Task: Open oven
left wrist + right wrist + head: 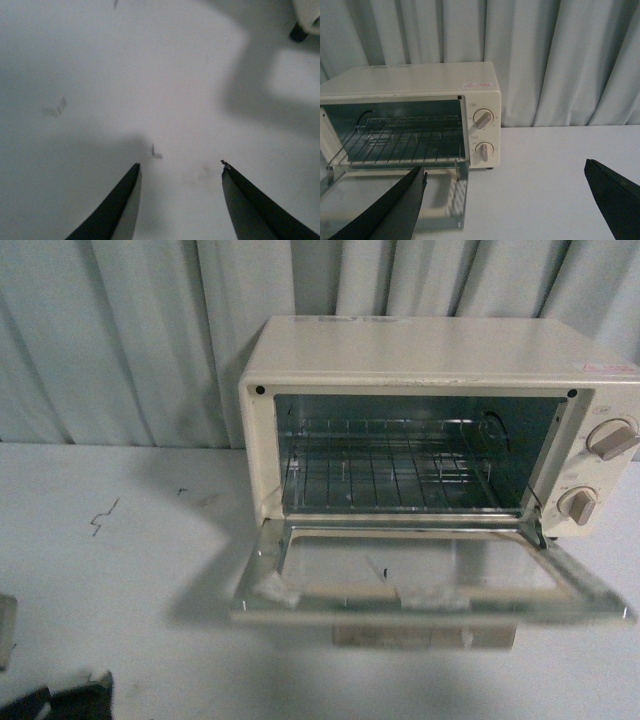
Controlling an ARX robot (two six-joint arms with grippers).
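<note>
The cream-white oven (440,350) stands on the white table, right of centre. Its glass door (420,575) is still dropping, nearly flat, with the bar handle (425,637) at the front edge. The wire rack (395,475) shows inside, and two round knobs (610,438) sit on the right panel. In the right wrist view the oven (410,80) is ahead and the open door (390,197) lies beside one finger. My right gripper (505,167) is open and empty over bare table, right of the door. My left gripper (180,164) is open and empty above the table; an oven foot (298,32) shows far off.
Pale pleated curtains (120,340) hang behind the table. Small dark marks (103,516) dot the table (120,590) left of the oven. A dark part of my left arm (60,700) shows at the bottom left corner of the front view.
</note>
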